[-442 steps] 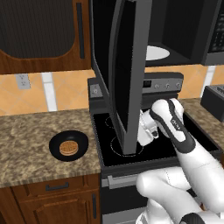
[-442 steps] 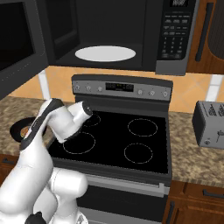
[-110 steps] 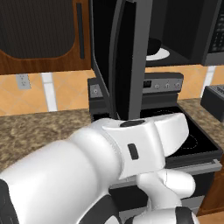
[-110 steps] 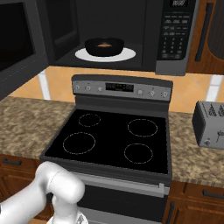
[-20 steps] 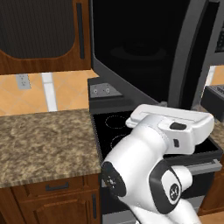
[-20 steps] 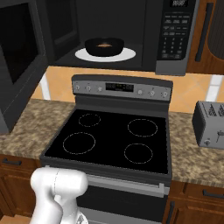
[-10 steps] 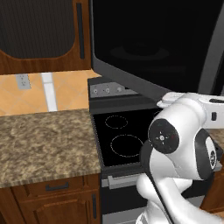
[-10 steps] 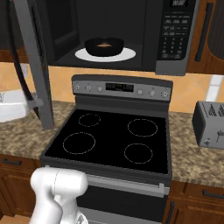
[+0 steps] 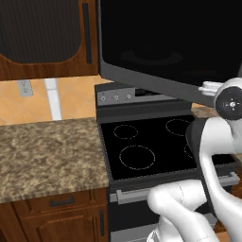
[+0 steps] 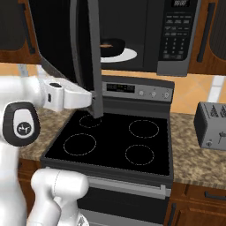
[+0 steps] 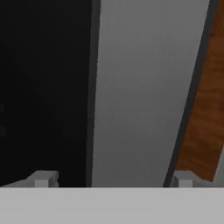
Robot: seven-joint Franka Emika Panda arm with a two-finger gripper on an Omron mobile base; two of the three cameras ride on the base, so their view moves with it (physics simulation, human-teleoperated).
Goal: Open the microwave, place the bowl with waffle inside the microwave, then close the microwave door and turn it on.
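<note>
One arm at the microwave, hand pressed up against the microwave door. Door sits partly ajar, swung out over the stove; in the right base view its long grey frame edge runs down to just above the back-left burner, and the white hand meets it there. Gripper: jaws spread wide, one fingertip in front of the black glass, the other on the far side of the grey frame strip, so the strip lies between them. Can't tell if either tip touches the strip. Nothing pinched.

Bowl is inside the microwave cavity on the white turntable plate, partly hidden behind the door edge. A sliver of golden brown at its rim is the waffle. Button panel at the microwave's right edge is unobstructed.

Left base view: door glass covers most of the upper frame, wooden cabinet to its left, granite counter beside the stove. Toaster stands on the counter to the stove's right.
</note>
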